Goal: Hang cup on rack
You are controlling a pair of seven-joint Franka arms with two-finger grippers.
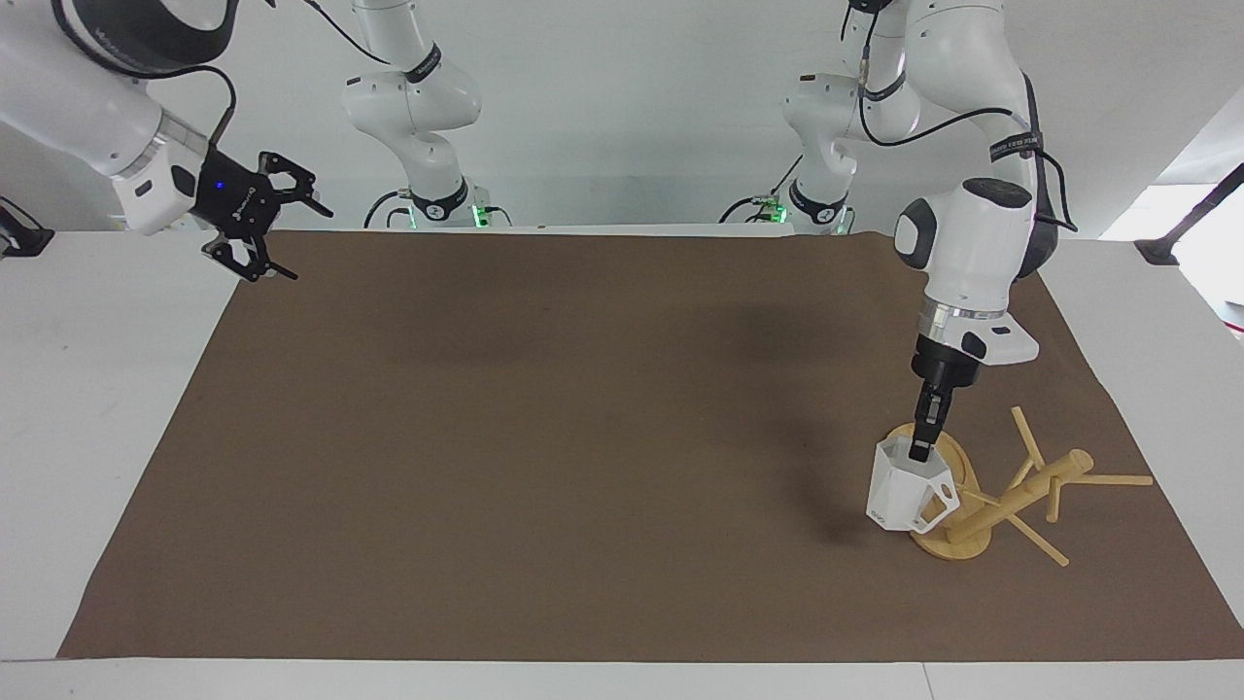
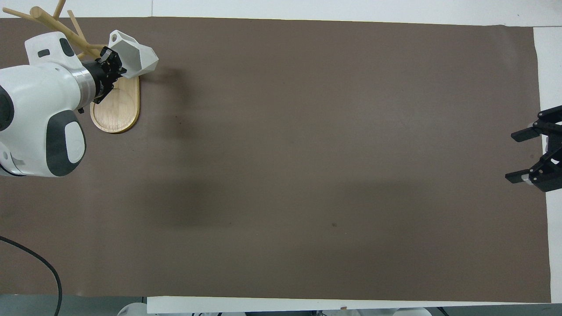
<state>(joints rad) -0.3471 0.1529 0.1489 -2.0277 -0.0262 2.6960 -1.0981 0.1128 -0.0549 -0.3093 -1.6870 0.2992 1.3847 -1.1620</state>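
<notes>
Left hand (image 1: 919,449) pinches cup (image 1: 902,494) rim by upright rack (image 1: 1011,496), bench corner; cup prob light, stiff, slick; right hand (image 1: 260,216) wide, moves up and away.

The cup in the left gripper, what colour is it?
White; the cup shows best in the facing view.

Robot lab (two bench-mounted arms (image 1: 972,243), brown mat (image 1: 583,437))

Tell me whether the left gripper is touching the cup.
Touching: in the facing view the left gripper reaches down into the cup and pinches its rim, beside the rack.
</notes>
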